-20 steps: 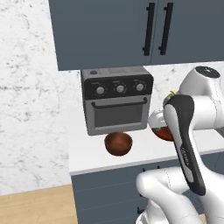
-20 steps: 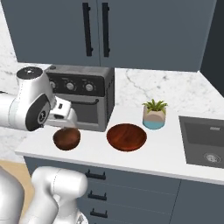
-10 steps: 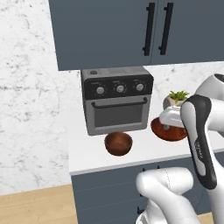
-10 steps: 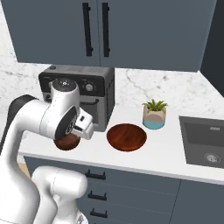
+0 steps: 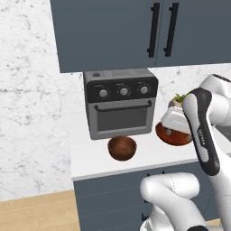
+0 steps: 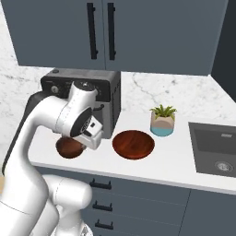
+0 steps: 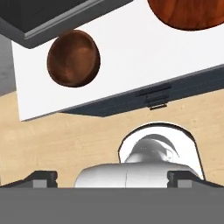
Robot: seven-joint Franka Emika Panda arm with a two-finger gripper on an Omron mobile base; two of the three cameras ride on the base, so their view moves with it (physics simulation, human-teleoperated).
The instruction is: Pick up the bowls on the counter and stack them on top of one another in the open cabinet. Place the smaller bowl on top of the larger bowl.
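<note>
Left base view shows the small, deep, glossy reddish-brown wooden bowl sitting on the long plain white counter, just in front of the grey toaster oven with three knobs and a bar handle. To its right lies the wide, shallow reddish-brown wooden bowl, partly covered by the white arm's hand, with a small green plant in a beige-and-teal pot behind it. Above hangs a dark blue-grey two-door wall cabinet with twin black bar handles, both doors closed. In the right base view the small bowl sits left of the wide bowl, apart from it, and the potted plant stands just behind and to the right of the wide bowl; a dark sink is set into the counter farther right. In the hand view the gripper has its fingers spread as wide as they go, with nothing between them; the small bowl and an edge of the wide bowl lie on the counter well away from the fingertips.
</note>
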